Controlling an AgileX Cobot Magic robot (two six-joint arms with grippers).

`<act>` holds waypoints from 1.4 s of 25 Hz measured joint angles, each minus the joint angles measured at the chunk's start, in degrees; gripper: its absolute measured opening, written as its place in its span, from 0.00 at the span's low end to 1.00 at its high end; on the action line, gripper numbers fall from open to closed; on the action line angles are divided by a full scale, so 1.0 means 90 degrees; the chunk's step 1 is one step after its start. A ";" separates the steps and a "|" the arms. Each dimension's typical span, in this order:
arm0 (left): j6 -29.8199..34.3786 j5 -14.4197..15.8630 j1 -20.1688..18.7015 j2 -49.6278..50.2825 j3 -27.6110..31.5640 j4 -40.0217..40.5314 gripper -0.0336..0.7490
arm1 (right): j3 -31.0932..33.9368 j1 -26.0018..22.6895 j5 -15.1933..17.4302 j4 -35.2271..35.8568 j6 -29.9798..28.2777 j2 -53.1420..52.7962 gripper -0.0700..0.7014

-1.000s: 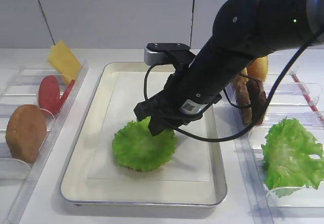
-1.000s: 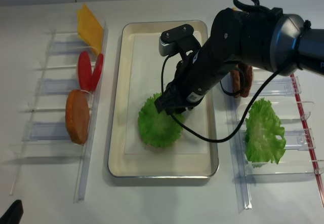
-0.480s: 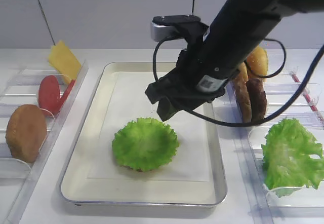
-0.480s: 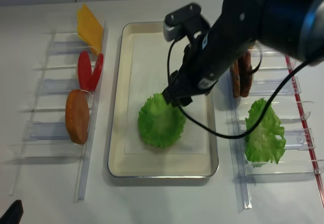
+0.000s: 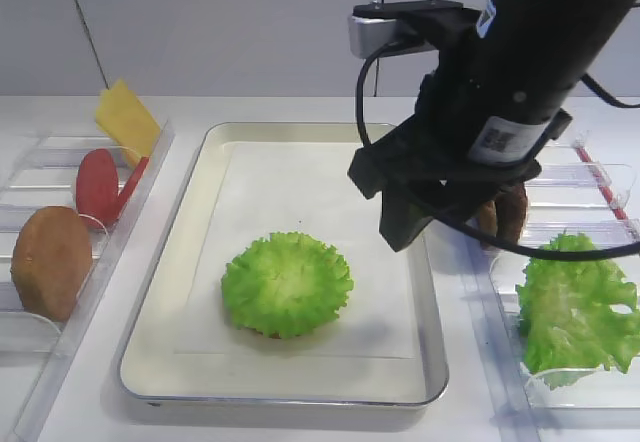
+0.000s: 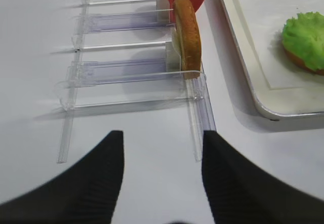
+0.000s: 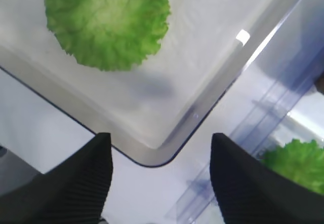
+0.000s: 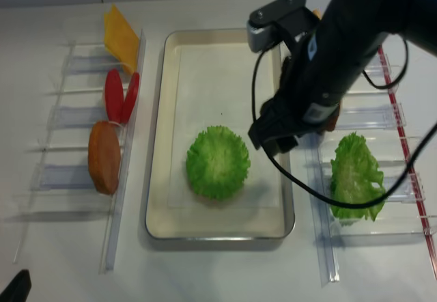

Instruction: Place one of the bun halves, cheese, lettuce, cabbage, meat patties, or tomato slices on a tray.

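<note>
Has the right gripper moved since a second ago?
Yes. The right gripper has lifted off the lettuce and swung right, toward the tray's right rim.

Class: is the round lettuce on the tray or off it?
On it: the lettuce lies on a bun half on the tray's paper liner, and the right gripper is open, clear of it.

The lettuce (image 5: pixel 287 283) is bright green with a paler centre and a frilly edge, and it lies on a bun half on the white paper liner of the cream tray (image 5: pixel 183 262) with its silver rim. The cheese (image 5: pixel 127 116) is yellow, the tomato slices (image 5: pixel 100 184) are red, and the bun half (image 5: pixel 48 261) is golden-brown. The right gripper (image 7: pixel 159 176) has black ribbed fingers (image 7: pixel 91 176), and the larger wavy leaf (image 5: pixel 573 307) is green too.
</note>
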 joint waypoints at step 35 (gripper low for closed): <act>0.0000 0.0000 0.0000 0.0000 0.0000 0.0000 0.47 | 0.2482 -0.1019 0.0671 -0.1108 0.0583 -0.6902 0.69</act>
